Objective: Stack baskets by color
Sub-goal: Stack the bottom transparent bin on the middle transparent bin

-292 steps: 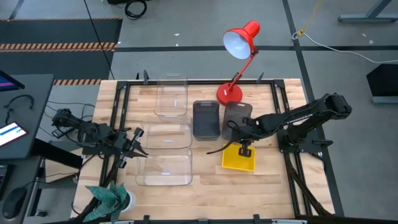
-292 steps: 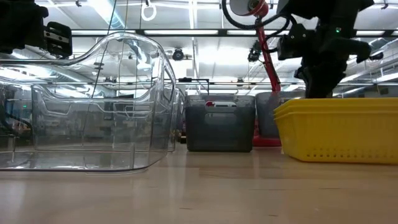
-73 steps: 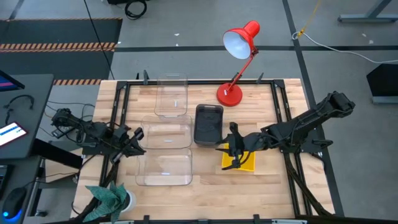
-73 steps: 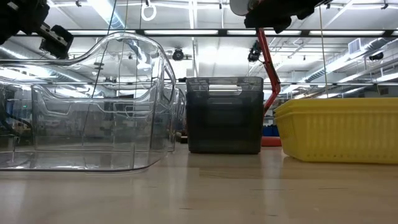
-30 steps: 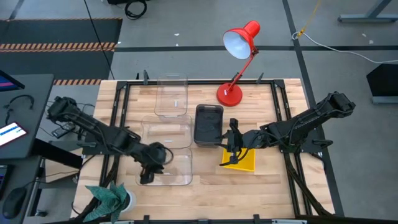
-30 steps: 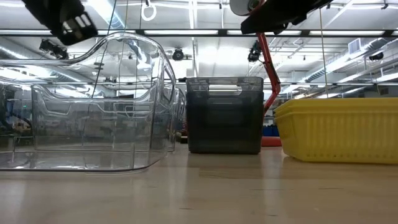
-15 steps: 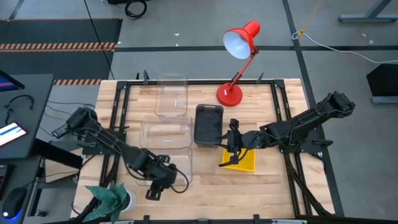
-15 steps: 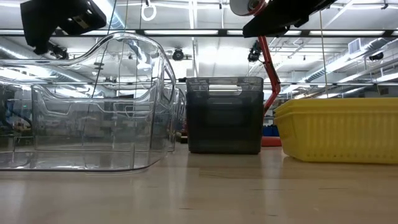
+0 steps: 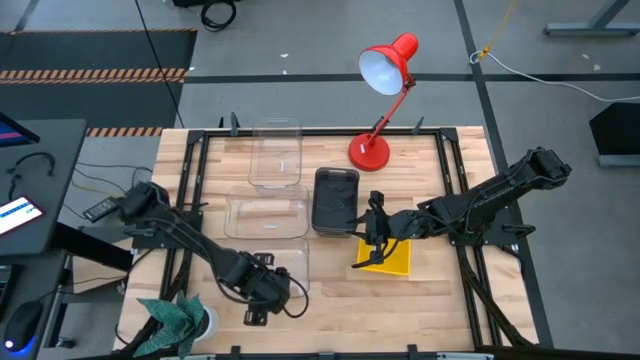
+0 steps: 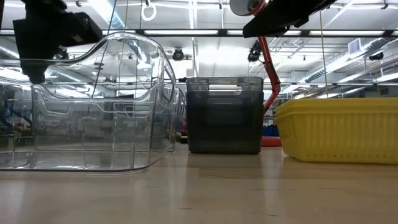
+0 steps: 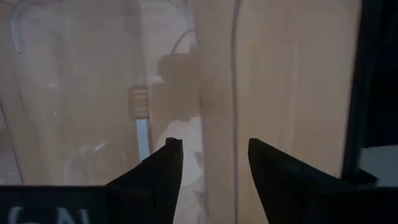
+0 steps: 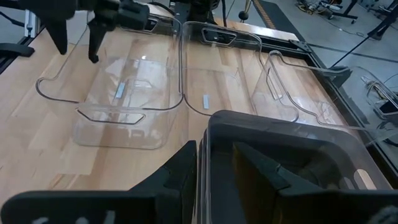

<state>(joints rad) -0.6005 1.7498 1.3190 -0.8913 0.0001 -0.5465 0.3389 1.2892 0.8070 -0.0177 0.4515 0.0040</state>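
While our left hand [image 9: 256, 303] hung spread and empty over the near clear basket's [image 9: 270, 268] rim, ready to grip it, our right hand [image 9: 374, 225] waited half-open, empty, beside the grey stack [image 9: 334, 198].

The worktop [image 9: 330, 285] is pale, matt wood planking. Under the left pincer [image 9: 254, 317] lies a glossy, see-through plastic basket [image 9: 268, 270]. By the right pincer [image 9: 376, 210], the grey basket [image 9: 335, 198] looks smoky translucent plastic, the yellow basket [image 10: 339, 129] ribbed and matt.
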